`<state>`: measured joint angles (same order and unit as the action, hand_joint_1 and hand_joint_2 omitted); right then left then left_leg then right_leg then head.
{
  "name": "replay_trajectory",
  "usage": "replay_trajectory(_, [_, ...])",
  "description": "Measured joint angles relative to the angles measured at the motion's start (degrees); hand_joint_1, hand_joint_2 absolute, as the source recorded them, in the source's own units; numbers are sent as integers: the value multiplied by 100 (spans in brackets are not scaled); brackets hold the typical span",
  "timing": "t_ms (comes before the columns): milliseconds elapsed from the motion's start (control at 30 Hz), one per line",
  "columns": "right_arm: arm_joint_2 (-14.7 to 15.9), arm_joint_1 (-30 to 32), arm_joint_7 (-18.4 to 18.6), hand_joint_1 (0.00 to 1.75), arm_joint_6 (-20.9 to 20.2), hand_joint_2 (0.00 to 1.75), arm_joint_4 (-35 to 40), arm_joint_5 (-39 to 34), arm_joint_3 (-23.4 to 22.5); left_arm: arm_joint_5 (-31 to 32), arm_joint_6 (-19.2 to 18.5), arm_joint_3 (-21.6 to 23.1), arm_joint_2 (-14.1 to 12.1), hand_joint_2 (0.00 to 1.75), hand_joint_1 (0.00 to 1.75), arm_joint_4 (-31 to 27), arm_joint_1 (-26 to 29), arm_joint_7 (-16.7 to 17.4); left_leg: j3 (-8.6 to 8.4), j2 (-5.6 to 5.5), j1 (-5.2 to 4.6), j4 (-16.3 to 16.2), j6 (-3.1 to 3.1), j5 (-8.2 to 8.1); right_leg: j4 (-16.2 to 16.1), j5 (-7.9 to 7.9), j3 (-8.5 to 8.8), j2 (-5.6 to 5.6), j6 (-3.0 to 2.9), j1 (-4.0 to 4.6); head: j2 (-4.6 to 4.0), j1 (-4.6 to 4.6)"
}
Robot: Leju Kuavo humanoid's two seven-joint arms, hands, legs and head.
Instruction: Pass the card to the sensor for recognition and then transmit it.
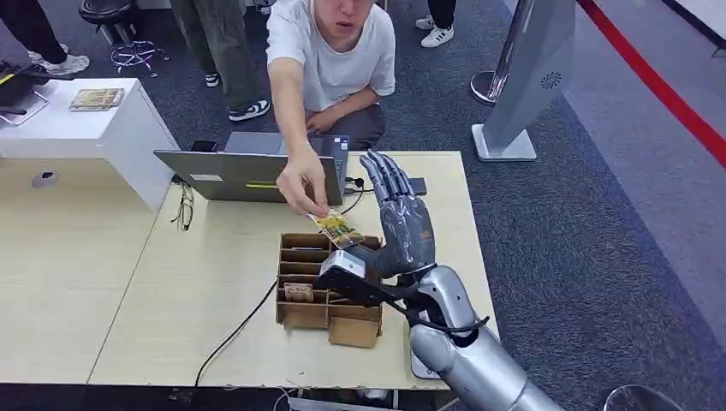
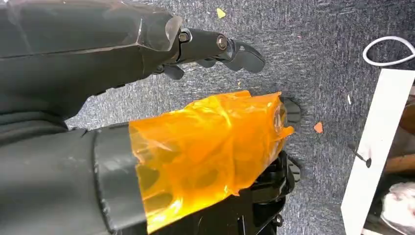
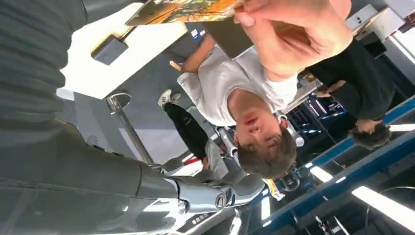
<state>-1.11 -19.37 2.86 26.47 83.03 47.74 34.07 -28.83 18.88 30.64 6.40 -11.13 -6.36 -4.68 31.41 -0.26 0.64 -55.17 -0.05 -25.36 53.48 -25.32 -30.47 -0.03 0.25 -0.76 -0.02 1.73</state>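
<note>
A person crouching behind the table holds out a yellow-green card in their hand, just above the cardboard organizer. My right hand stands upright beside the card with its fingers stretched out and apart, and nothing in it. In the right wrist view the card is pinched by the person's fingers, apart from my hand. My left hand hangs over grey carpet holding nothing, its thumb wrapped in orange film and a dark finger extended.
An opened laptop stands at the table's far side, with a small black box to its right and glasses to its left. A black cable crosses the light wood table. A white cabinet stands far left.
</note>
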Motion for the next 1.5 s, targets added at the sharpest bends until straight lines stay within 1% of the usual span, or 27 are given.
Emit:
replay_trajectory(600, [-46, 98, -15, 0, -48, 175, 2, 96, -107, 20, -37, 0, 0, 0, 0, 0, 35, -105, 0, 0, 0, 0, 0, 0, 0, 0, 0, 0, 0, 0, 0, 2])
replay_trajectory(1333, [-46, 129, -15, 0, -48, 175, 15, 96, -129, 22, -39, 0, 0, 0, 0, 0, 60, -127, 0, 0, 0, 0, 0, 0, 0, 0, 0, 0, 0, 0, 0, 2])
replay_trajectory(1367, [-46, 136, -15, 3, -46, 175, 31, 96, -133, 20, -39, 0, -2, 0, 0, 0, 62, -129, 0, 0, 0, 0, 0, 0, 0, 0, 0, 0, 0, 0, 0, 2])
replay_trajectory(1400, [-46, 143, -20, 30, -48, 175, 46, 96, -138, 20, -39, 0, -2, 0, 0, 0, 64, -129, 0, 0, 0, 0, 0, 0, 0, 0, 0, 0, 0, 0, 0, 0])
replay_trajectory(1433, [-46, 151, -26, 86, -48, 175, 59, 98, -142, 20, -39, 0, -2, 0, 0, 0, 65, -129, 0, 0, 0, 0, 0, 0, 0, 0, -1, 0, 0, 0, 0, 0])
replay_trajectory(1467, [-46, 153, -35, 136, -48, 175, 63, 98, -144, 20, -39, 0, -2, 0, 0, 0, 66, -129, 0, 0, 0, 0, 0, 0, 0, 0, -1, 0, 0, 0, 0, 2])
replay_trajectory(1500, [-46, 154, -44, 157, -50, 175, 68, 120, -153, 20, -37, 0, -4, 0, 0, 0, 66, -129, 0, 0, 0, 0, 0, 0, 0, 0, -1, 0, 0, 0, 0, 2])
